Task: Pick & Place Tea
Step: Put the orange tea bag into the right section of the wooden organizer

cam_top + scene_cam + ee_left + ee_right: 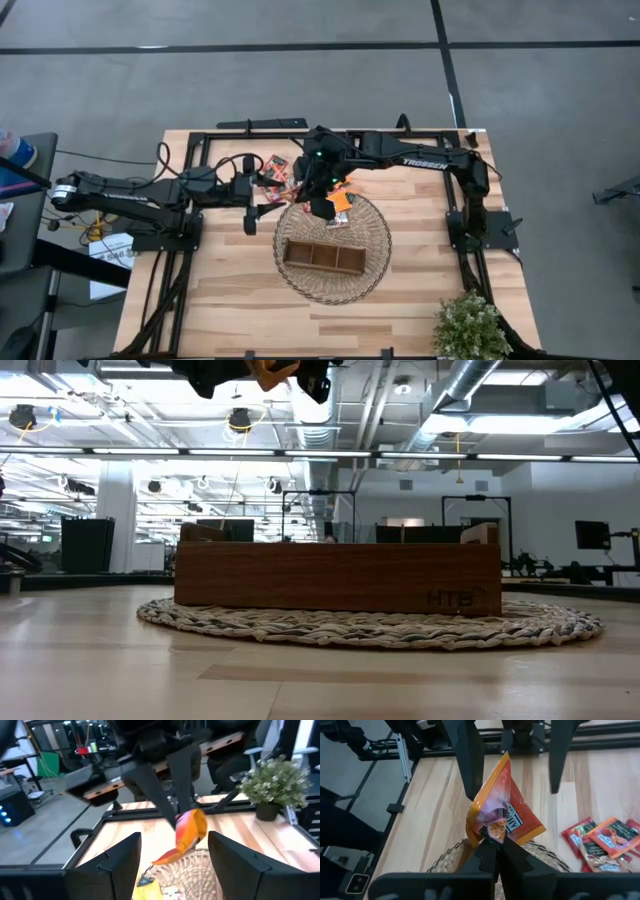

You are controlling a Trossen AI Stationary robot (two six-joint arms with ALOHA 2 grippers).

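Right pincer [492,842] pinches flat glossy orange sachet [502,810] (crumpled) above woven wicker basket [375,262]

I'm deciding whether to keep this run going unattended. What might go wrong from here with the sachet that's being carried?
The right end effector pinches the orange sachet only at one crumpled edge, so it may slip or swing free. The open left end effector sits close by, facing it; the arms might collide. Released here, the sachet would probably land on the wicker basket, not in the wooden tray.
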